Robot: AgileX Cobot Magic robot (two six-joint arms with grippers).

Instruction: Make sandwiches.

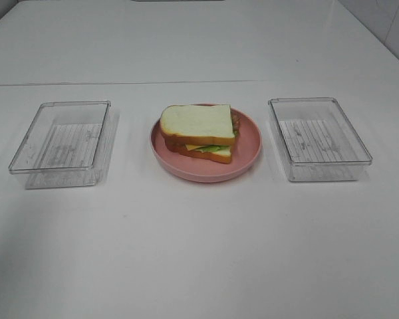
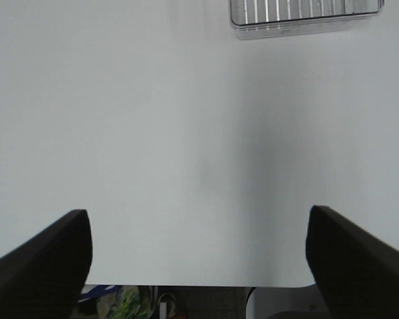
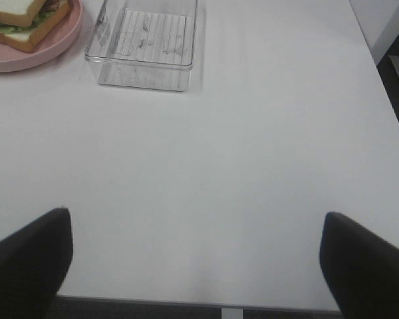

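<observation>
Nearest, the left gripper [image 2: 199, 266] and the right gripper [image 3: 196, 266] hang over bare white table near its front edge, both with black jaws spread wide and nothing between them. Farther ahead of each sits a clear rectangular plastic box, the left one [image 2: 306, 16] and the right one [image 3: 146, 43], both empty. Beyond and inward from the right jaws, the stacked white-bread sandwich [image 1: 199, 131] rests on the round pink plate [image 1: 249, 143], seemingly finished. It lies between the arms, nearer the right one.
</observation>
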